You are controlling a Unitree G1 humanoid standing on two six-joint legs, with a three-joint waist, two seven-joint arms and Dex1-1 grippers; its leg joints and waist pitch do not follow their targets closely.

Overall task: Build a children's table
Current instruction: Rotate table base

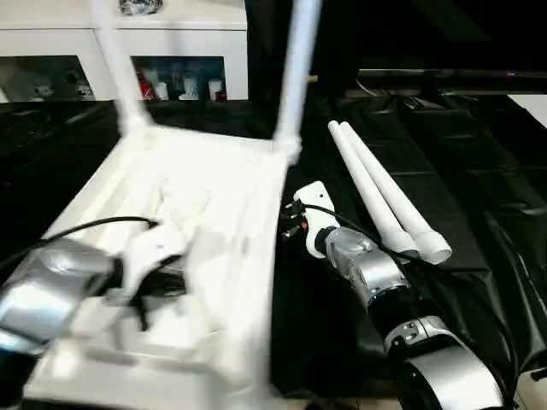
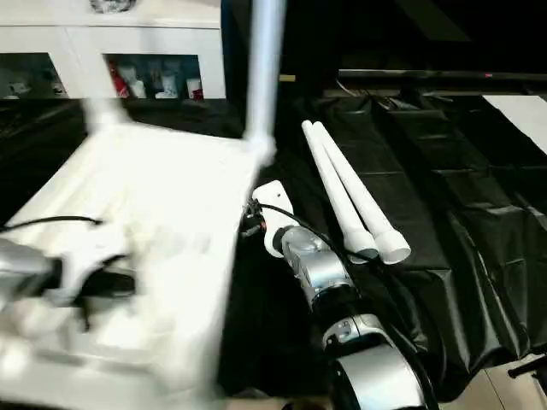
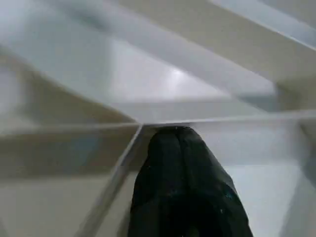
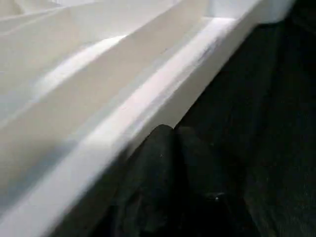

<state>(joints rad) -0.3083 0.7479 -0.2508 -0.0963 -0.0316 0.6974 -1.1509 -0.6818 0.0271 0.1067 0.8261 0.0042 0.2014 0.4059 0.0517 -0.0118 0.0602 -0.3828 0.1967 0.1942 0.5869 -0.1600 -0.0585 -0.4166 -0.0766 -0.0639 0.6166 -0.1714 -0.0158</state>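
The children's table lies upside down, its white top (image 1: 231, 196) showing the ribbed underside. Two legs stand in the far corner sockets, one at the far right (image 1: 295, 68) and one at the far left (image 1: 120, 68). A pair of loose legs (image 1: 385, 201) lies side by side on the black cloth to the right. My left gripper (image 3: 180, 136) is shut, its tips resting where two ribs meet on the underside; it holds a thin rib. My right gripper (image 4: 173, 131) is at the top's right rim (image 4: 148, 106), fingers together and tips against the rim.
A white cabinet (image 1: 171, 43) with glass doors stands behind the table top. Black cloth (image 1: 461, 171) covers the work surface, and a dark bar runs along the back right. A black cable trails from my left forearm (image 1: 51, 286).
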